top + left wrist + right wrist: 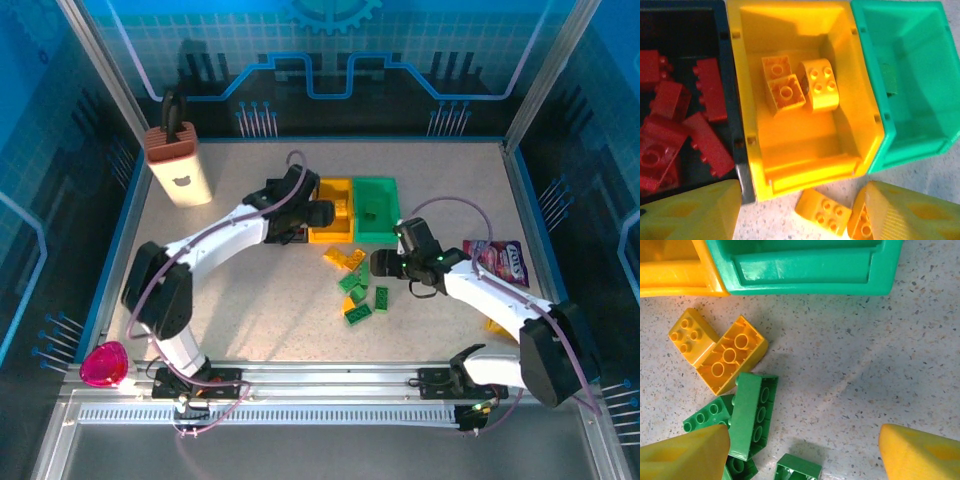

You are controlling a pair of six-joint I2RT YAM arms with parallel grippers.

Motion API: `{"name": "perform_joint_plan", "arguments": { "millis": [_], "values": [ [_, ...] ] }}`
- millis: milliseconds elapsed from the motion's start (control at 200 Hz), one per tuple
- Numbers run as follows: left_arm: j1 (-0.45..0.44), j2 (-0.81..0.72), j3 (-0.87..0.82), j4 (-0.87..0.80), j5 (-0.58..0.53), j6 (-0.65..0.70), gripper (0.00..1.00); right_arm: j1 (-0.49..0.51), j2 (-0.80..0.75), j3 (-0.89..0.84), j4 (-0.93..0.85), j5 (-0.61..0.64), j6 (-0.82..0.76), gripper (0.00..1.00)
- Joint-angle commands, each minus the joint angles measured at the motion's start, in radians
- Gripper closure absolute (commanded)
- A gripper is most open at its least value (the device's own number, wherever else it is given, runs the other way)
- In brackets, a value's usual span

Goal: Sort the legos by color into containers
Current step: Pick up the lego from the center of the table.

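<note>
Though both gape wide, left pincer (795, 215) and right pincer (802, 452) hold nothing.

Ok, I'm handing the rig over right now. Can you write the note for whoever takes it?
Left gripper open, empty, above the near wall of the yellow bin.
Right gripper open, empty, above the table in front of the green bin, beside the loose green bricks.
Done: red bricks in the black bin, three yellow bricks in the yellow bin, one green brick visible in the green bin.
Left: loose green bricks and loose yellow bricks on the table before the bins.
</note>
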Motion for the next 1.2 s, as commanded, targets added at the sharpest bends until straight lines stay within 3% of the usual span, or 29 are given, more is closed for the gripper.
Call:
{"name": "perform_joint_plan", "arguments": {
  "millis": [0, 395, 740, 941, 1191],
  "values": [
    [-0.010, -0.078, -0.103, 0.101, 0.019, -0.030, 0.33, 0.025, 0.017, 0.065, -0.045, 0.014, 0.001, 0.20],
    [-0.071, -0.239, -0.349, 0.171, -0.028, -0.038, 0.32, 0.093, 0.144, 0.161, -0.117, 0.035, 0.009, 0.19],
    [-0.131, -0.340, -0.592, 0.277, -0.023, -0.155, 0.32, 0.157, 0.292, 0.257, -0.133, 0.052, 0.035, 0.22],
    [-0.134, -0.370, -0.664, 0.288, -0.034, -0.184, 0.32, 0.179, 0.393, 0.314, -0.199, 0.122, 0.081, 0.35],
    [-0.135, -0.370, -0.680, 0.301, -0.041, -0.180, 0.32, 0.181, 0.393, 0.306, -0.233, 0.162, 0.096, 0.43]
  ]
}}
